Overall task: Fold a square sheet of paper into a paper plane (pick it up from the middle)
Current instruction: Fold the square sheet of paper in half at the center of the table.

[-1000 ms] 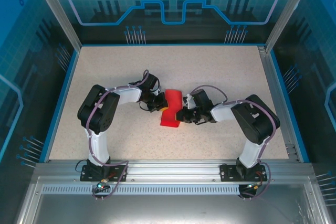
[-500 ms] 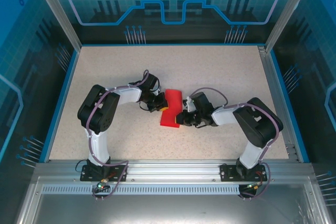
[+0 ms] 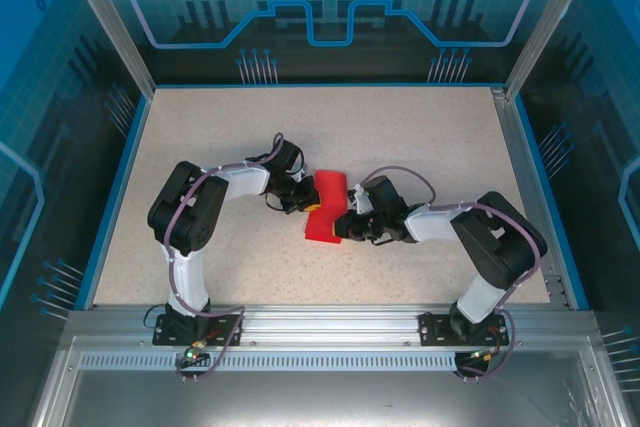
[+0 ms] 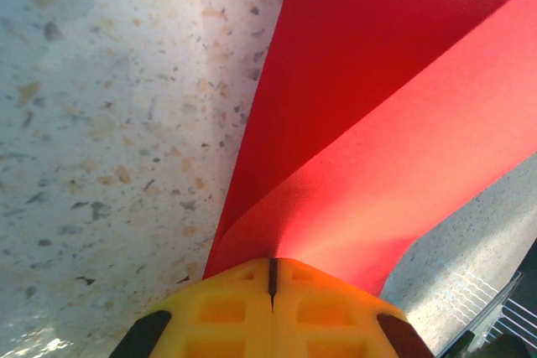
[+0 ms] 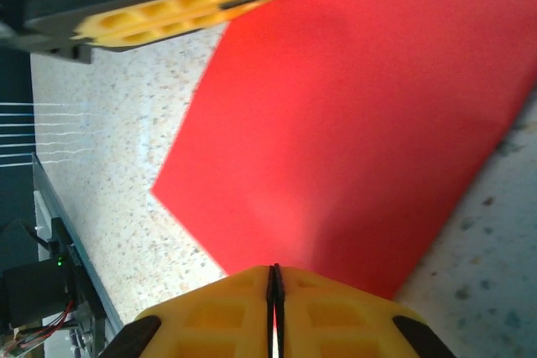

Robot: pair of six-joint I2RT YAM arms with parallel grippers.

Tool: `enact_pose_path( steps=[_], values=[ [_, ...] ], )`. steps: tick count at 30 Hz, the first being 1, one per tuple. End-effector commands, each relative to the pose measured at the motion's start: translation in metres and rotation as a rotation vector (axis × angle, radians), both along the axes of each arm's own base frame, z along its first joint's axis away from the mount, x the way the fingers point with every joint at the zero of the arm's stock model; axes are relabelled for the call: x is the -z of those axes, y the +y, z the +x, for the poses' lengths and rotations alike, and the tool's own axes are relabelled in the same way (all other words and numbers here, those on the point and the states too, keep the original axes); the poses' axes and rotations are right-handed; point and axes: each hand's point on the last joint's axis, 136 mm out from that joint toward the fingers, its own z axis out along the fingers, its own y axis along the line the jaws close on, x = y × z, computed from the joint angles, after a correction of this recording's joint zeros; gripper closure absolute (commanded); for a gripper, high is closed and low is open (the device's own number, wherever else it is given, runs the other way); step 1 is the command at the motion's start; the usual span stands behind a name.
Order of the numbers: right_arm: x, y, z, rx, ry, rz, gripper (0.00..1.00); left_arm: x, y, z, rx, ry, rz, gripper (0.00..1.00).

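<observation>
Pinching claw: left gripper [image 3: 304,206], yellow fingers pressed together on the folded red paper sheet [image 3: 328,195], whose two layers fan out from the seam.
Right gripper [image 3: 343,227]: fingers slightly open, tips on the sheet's right near edge.
Paper: middle of the speckled table [image 3: 420,137], between both claws.
Change: right gripper has slid slightly near and left, its elbow has swung right, and the left arm is unchanged.
</observation>
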Motion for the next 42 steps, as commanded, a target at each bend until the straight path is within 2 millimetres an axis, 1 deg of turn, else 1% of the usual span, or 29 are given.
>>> enact_pose_path(
  steps=[1, 3, 9, 13, 16, 21, 24, 26, 32, 36, 38, 40, 42],
  values=[
    [0.002, 0.001, -0.011, -0.029, 0.002, -0.029, 0.88, 0.030, 0.011, -0.021, 0.016, 0.079, 0.071, 1.00],
    [0.008, 0.002, -0.014, -0.031, 0.013, -0.041, 0.88, 0.030, 0.011, -0.022, 0.018, 0.078, 0.071, 1.00],
    [0.035, -0.006, -0.022, -0.018, 0.055, -0.097, 0.89, 0.031, 0.011, -0.023, 0.020, 0.082, 0.075, 1.00],
    [0.044, -0.009, -0.026, -0.019, 0.079, -0.111, 0.89, 0.031, 0.011, -0.022, 0.019, 0.082, 0.072, 1.00],
    [0.036, -0.009, -0.024, -0.014, 0.061, -0.105, 0.89, 0.031, 0.011, -0.022, 0.020, 0.080, 0.073, 1.00],
    [0.010, -0.004, -0.017, -0.018, 0.005, -0.056, 0.89, 0.031, 0.011, -0.023, 0.021, 0.083, 0.073, 1.00],
    [0.004, 0.001, -0.016, -0.029, -0.004, -0.022, 0.89, 0.032, 0.012, -0.023, 0.023, 0.084, 0.076, 1.00],
    [0.009, 0.000, -0.018, -0.030, 0.006, -0.029, 0.89, 0.033, 0.012, -0.024, 0.024, 0.085, 0.077, 1.00],
    [0.037, -0.010, -0.032, -0.039, 0.071, -0.078, 0.89, 0.033, 0.011, -0.023, 0.024, 0.088, 0.074, 1.00],
    [0.047, -0.015, -0.038, -0.048, 0.093, -0.116, 0.89, 0.033, 0.011, -0.024, 0.025, 0.089, 0.077, 1.00],
    [0.041, -0.015, -0.034, -0.043, 0.080, -0.119, 0.90, 0.033, 0.012, -0.024, 0.025, 0.089, 0.078, 1.00],
    [0.025, -0.012, -0.025, -0.036, 0.046, -0.098, 0.90, 0.034, 0.012, -0.024, 0.028, 0.089, 0.078, 1.00],
    [0.005, -0.010, -0.011, -0.018, 0.003, -0.060, 0.90, 0.035, 0.012, -0.026, 0.033, 0.093, 0.079, 1.00]
  ],
)
